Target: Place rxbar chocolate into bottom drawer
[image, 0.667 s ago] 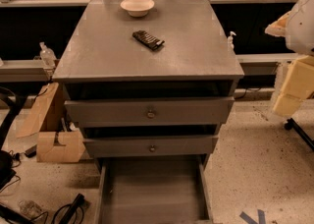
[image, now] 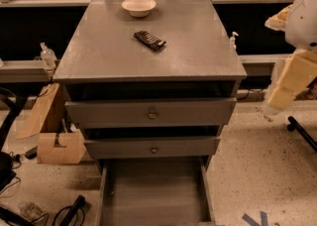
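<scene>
The rxbar chocolate [image: 149,40], a flat dark bar, lies on the grey cabinet top [image: 198,56], near the middle. The bottom drawer [image: 154,193] is pulled out at the foot of the cabinet, a wide shallow grey tray with nothing visible in it. My gripper [image: 290,84], cream-coloured under a white arm, hangs at the right edge of the view. It is beside the cabinet's right side, well away from the bar, and holds nothing that I can see.
A white bowl [image: 138,6] stands at the back of the cabinet top. The two upper drawers [image: 152,115] with round knobs stick out slightly. Cardboard [image: 59,145] and cables lie on the floor at the left. A small bottle [image: 47,54] stands at the left.
</scene>
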`<state>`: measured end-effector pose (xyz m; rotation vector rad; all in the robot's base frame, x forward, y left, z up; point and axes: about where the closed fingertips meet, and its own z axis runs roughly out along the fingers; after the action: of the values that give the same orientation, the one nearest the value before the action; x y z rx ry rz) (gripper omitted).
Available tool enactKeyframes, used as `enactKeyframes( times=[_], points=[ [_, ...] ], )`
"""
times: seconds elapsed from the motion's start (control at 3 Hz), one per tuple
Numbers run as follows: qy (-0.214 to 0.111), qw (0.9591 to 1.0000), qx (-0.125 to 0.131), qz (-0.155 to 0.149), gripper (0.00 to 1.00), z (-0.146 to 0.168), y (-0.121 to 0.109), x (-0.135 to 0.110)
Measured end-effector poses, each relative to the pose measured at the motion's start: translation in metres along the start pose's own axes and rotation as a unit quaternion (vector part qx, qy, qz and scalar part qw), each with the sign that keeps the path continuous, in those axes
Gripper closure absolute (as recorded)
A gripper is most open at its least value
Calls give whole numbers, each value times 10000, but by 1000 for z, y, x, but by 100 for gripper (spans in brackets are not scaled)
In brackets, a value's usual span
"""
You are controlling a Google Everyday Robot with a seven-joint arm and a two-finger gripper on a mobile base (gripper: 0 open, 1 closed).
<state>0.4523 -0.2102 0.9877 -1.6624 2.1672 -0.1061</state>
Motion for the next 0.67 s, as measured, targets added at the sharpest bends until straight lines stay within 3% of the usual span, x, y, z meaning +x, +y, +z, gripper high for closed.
enactKeyframes(
  times=[0.33,0.67],
  points=[
    [-1168,9897,203,808,0,27,-34,-11],
    [-2244,9644,240,1378,0,52,-51,-32]
  ],
)
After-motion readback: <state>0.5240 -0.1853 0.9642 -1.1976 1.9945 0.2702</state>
